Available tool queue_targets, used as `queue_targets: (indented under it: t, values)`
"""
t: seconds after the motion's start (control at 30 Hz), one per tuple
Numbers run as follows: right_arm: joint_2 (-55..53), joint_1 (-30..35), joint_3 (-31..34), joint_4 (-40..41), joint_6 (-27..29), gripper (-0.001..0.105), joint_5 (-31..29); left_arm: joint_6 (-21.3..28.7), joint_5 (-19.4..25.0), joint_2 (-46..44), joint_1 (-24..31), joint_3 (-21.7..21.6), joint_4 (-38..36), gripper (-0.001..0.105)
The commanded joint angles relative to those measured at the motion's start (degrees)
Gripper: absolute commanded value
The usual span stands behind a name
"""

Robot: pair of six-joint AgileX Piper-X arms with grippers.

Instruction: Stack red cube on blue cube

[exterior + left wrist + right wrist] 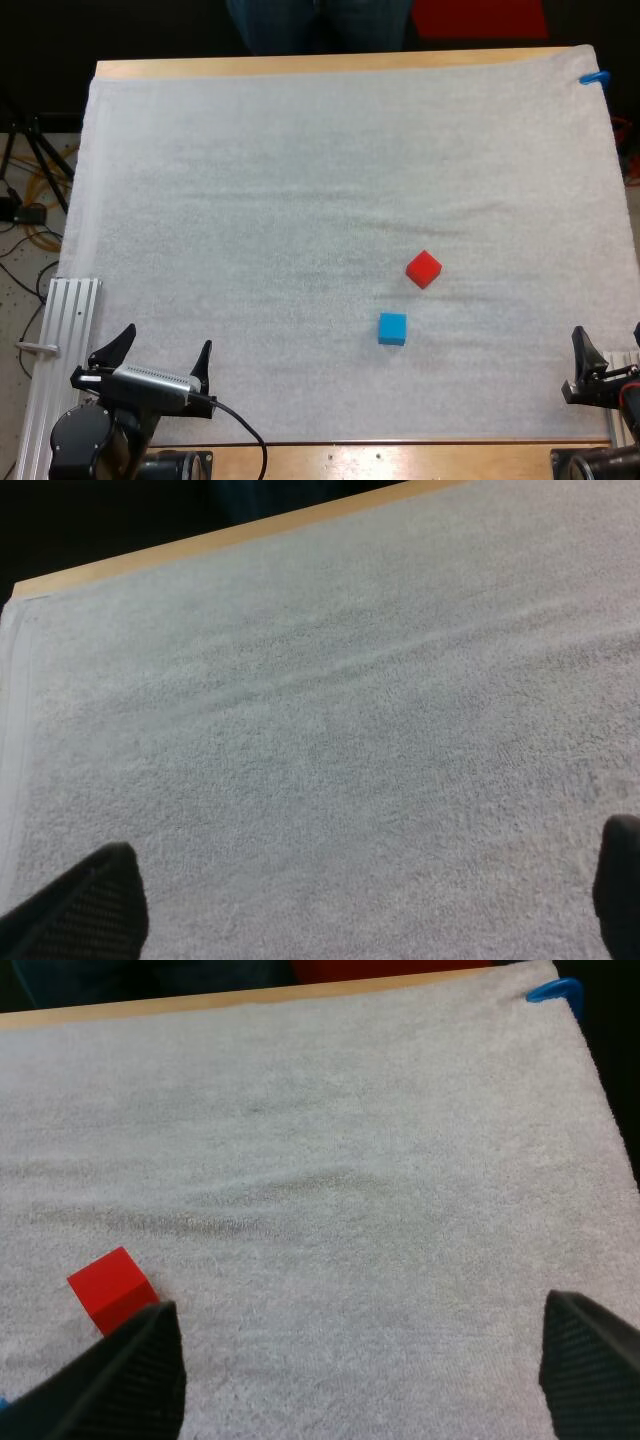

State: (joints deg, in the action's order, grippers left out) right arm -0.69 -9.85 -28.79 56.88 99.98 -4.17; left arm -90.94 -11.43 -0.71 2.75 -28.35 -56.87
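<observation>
Our arms sit low at the mat's (300, 200) near edge. Left gripper (165, 346) and right gripper (360, 1370) fingers spread wide. Red cube (424, 269) lies just beyond blue cube (392, 328), not touching.

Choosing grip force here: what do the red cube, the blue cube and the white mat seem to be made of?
Red cube: even colour, matte faces, crisp edges, no glare; probably painted wood or plastic, cannot tell which. Blue cube: same look, likely the same material. White mat: soft, towel-like cloth, judging by its nubby surface and shallow creases.
</observation>
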Motion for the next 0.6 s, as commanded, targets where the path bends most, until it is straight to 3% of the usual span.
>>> queue_targets:
  t: [0.0,0.43,0.57]
  values:
    - [-2.2,0.3,-0.2,0.0,0.1,0.071,0.2,-0.4,-0.4,-7.8,0.1,-0.2,0.5,0.087]
    - [-2.0,0.3,-0.2,0.0,0.1,0.071,0.2,-0.4,-1.3,-7.7,0.1,-0.2,0.5,0.087]
    - [0.0,0.3,-1.3,1.1,0.1,0.071,0.2,-2.5,-1.3,-6.4,0.1,-1.1,0.2,0.087]
